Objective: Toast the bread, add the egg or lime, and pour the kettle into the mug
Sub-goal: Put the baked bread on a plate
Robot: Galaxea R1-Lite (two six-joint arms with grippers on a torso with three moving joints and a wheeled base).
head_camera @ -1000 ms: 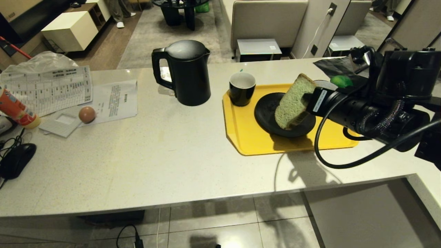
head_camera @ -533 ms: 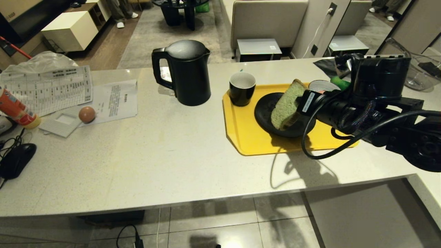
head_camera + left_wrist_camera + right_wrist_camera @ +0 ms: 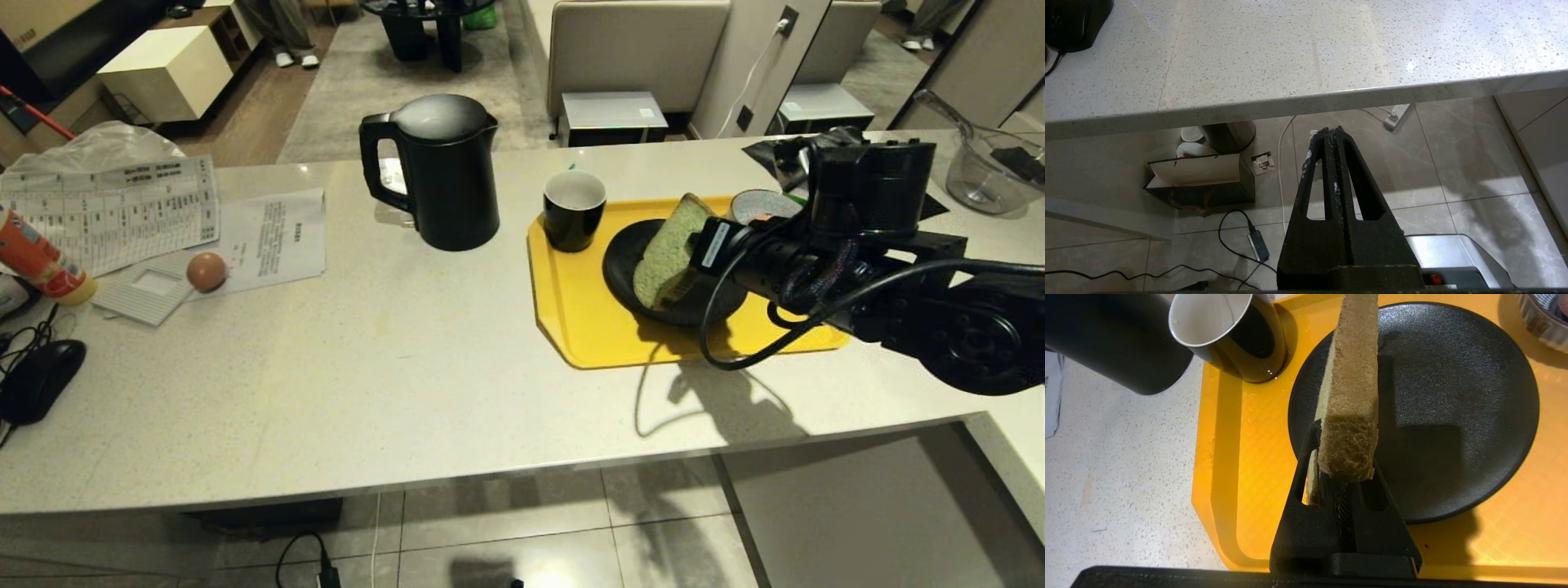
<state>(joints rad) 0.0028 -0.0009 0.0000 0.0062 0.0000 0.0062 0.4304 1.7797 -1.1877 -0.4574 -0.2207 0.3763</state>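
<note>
counter [image 3: 408, 384] | on it: kettle [image 3: 441, 175], yellow tray [image 3: 571, 318], egg [image 3: 206, 271], papers [image 3: 122, 212]

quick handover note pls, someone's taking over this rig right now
Right gripper: shut on the bread, held on edge over the black plate on the yellow tray.
Left gripper: shut, empty, parked just off the counter edge.
Kettle stands on the counter, mug on the tray, looks empty. Egg sits on papers far left.
Done: bread is at the plate.
Left: release the bread, add the egg or lime, pour.
</note>
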